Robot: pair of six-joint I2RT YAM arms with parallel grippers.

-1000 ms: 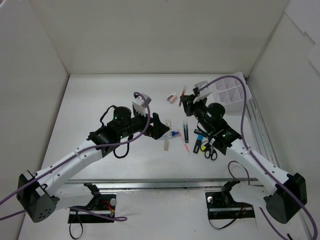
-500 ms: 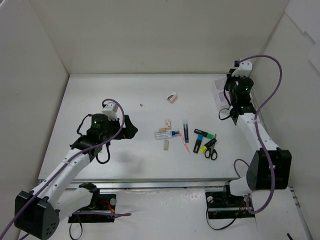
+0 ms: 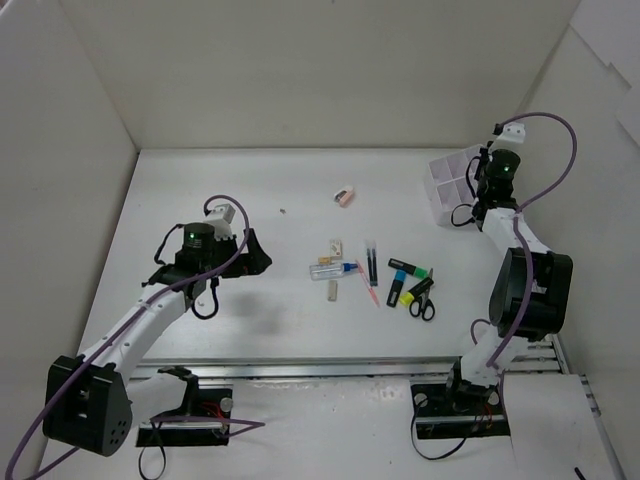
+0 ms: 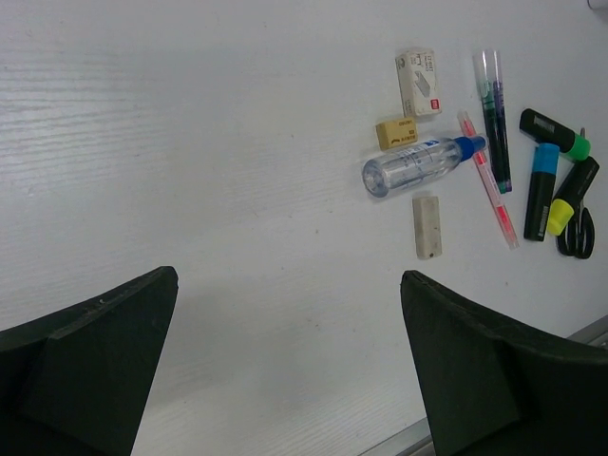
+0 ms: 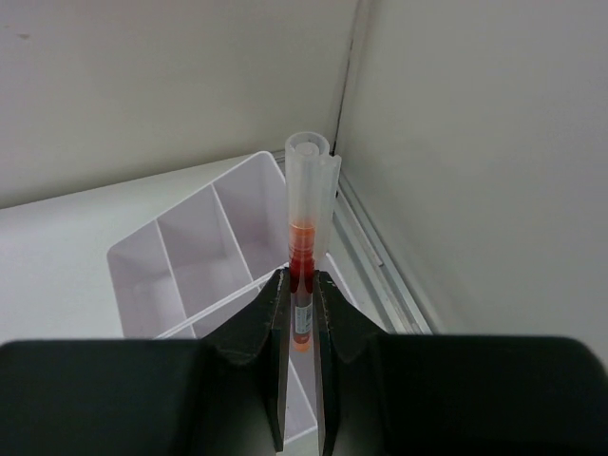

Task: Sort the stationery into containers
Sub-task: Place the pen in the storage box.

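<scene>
I had the right pincer (image 5: 302,285) clenched on a red pen (image 5: 306,214), its clear-capped end sticking out past the fingertips, over the white organiser (image 5: 133,261) at the two o'clock corner of the bench (image 3: 250,190). I judged this the drop-off step: the next move called for lining the pen over one compartment, clear of the dividers, then letting go. The left pincer (image 4: 288,280) hung released and empty toward nine o'clock, with the clear tube (image 4: 418,163), markers (image 4: 543,176) and scissors (image 4: 577,226) lying at its three o'clock.
</scene>
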